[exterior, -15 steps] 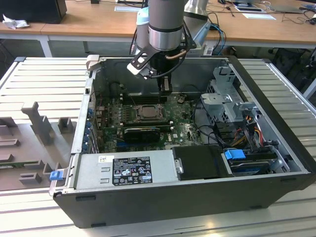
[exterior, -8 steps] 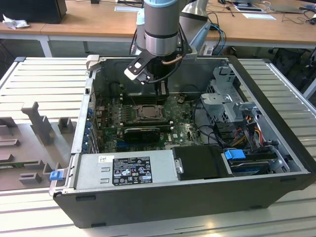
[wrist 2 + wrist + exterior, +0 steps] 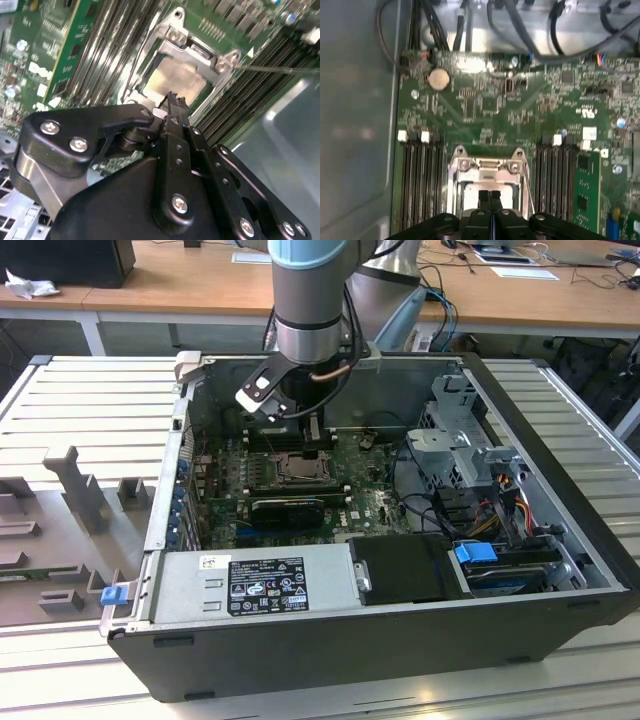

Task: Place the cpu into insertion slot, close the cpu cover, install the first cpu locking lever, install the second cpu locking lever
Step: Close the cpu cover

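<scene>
The insertion slot (image 3: 296, 468) sits on the green board inside the open computer case. The cpu (image 3: 175, 80) lies in it, its pale silvery top showing through the square opening of the cpu cover (image 3: 182, 47). That cover (image 3: 487, 167) lies flat over the socket. My gripper (image 3: 173, 96) is shut with nothing between its fingers. Its tips (image 3: 490, 194) sit right over the cpu (image 3: 470, 192), at the edge of the opening. A thin wire lever (image 3: 280, 70) runs out from one socket corner. In the exterior view the gripper (image 3: 315, 428) hangs just above the socket.
Dark memory slots (image 3: 420, 185) flank the socket on both sides. A long black card (image 3: 290, 508) lies beside the socket, then the power supply (image 3: 260, 585). A metal drive cage (image 3: 470, 450) with cables stands at the exterior view's right. A coin cell (image 3: 439, 78) sits on the board.
</scene>
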